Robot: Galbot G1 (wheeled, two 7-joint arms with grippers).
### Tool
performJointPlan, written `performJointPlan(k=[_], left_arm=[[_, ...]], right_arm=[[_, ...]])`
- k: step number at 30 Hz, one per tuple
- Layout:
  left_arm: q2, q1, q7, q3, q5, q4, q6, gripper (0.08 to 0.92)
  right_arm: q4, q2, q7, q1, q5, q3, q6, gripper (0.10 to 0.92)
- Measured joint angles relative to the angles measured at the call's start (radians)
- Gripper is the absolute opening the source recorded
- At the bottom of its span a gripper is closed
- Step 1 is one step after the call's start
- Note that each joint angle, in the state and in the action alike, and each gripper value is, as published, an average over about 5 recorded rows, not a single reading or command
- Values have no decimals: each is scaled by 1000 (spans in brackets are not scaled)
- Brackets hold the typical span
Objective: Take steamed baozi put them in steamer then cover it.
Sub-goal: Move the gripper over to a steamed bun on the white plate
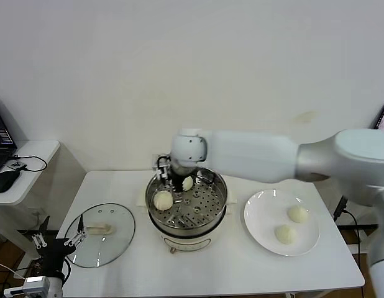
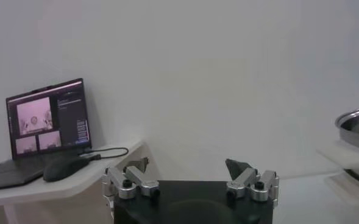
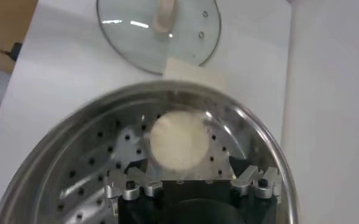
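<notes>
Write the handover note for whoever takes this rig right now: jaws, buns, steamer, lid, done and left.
Right gripper: jaws open, inside the steamer, above the perforated tray, holding nothing.
Left gripper: jaws open, empty, held high at the table's left edge by the lid.
Two buns in the steamer: and.
Two buns on the white plate: and.
Glass lid lies flat on the table left of the steamer.
Left: move two buns, then cover.

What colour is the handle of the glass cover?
Cream-white handle on the cover; right wrist view shows it best.
</notes>
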Motion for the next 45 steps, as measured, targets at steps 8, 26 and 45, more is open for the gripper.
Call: performJointPlan(k=[8,26,45], left_arm=[[7,6,0,11,9,2,-1,823],[-8,28,-2,35,45,0,-8,823],[-24,43,-3,25,63,0,-10,823]], right_arm=[[161,-282,-133,100,-96,-51,105,823],[332,-766,-212,-38,-450,-39,291,823],[242,-815,-152,-583,-651,364,342,823]])
